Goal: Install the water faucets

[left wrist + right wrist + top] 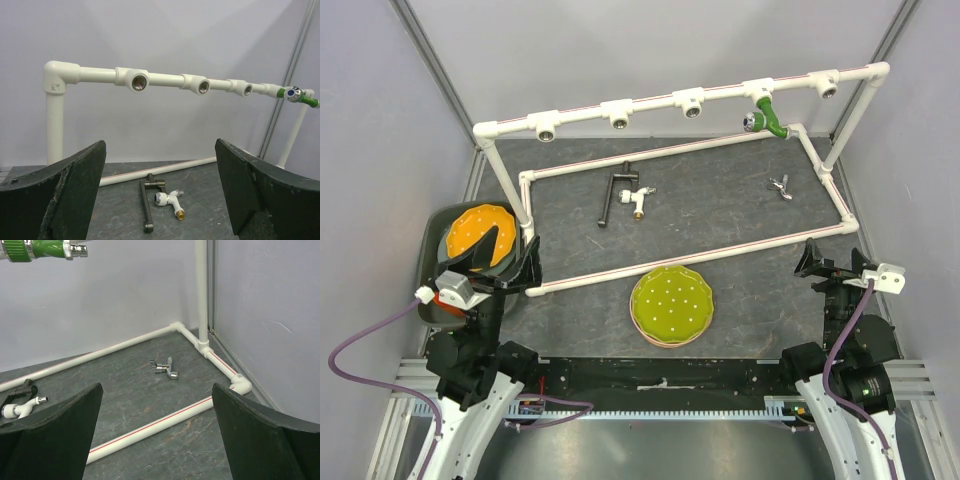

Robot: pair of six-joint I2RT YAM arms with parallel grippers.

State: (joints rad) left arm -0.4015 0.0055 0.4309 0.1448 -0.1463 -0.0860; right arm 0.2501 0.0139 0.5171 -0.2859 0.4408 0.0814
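The white faucet point(640, 197) and silver faucet point(779, 186) lay inside the pipe frame point(660, 155). The left gripper point(500, 262) and right gripper point(825, 265) (near its front corners) gaped empty.

- This is a robotics lab test cell.
- Plain pale walls point(620, 50) and slim metal posts point(428, 60) box in a single dark table point(720, 240).
- A left arm point(470, 360) and a right arm point(850, 365), both white robot arms with black joints, are bolted at the table's near edge, with purple-grey cables point(375, 325) looping off them.
- A slotted cable rail point(660, 410) runs between their bases.
- A free-standing white pipe frame point(650, 100) sits on the table.
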